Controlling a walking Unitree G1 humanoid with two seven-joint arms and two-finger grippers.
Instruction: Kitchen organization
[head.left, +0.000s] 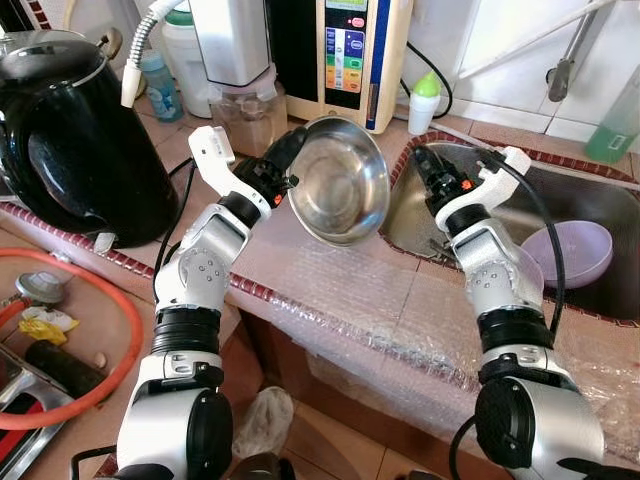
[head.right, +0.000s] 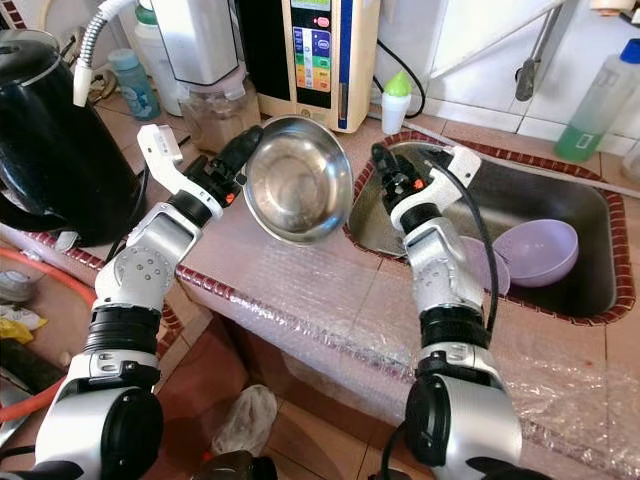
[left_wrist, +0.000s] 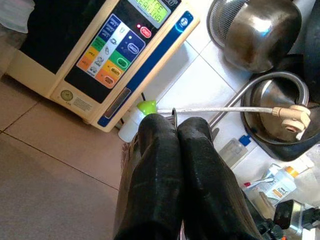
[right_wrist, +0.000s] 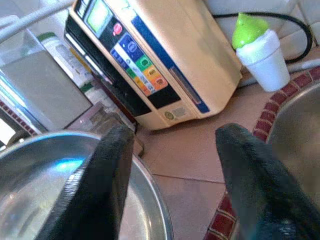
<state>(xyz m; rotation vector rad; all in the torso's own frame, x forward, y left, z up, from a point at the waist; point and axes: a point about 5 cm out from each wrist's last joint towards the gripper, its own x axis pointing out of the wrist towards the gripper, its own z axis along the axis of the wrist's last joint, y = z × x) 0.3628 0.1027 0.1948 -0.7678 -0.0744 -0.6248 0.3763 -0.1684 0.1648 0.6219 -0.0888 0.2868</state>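
Now your left gripper (head.left: 292, 150) has the steel bowl (head.left: 340, 182) pinched by its rim, tilted on edge above the counter (head.left: 330, 290).
Your left arm reaches forward and up, fingers clamped tight together. Your right gripper (head.left: 420, 160) hovers at the sink (head.left: 600, 190) edge, fingers spread apart, just beside the bowl; a lilac bowl (head.left: 575, 250) lies in the sink.

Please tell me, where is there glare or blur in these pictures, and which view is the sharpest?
Left eye view: sharp, with bright reflections inside the steel bowl held by the left end effector and glare on the black kettle. Right wrist view: the right end effector fingers are soft and out of focus, the panel behind clearer. Left wrist view: bright, slightly washed-out tiles.
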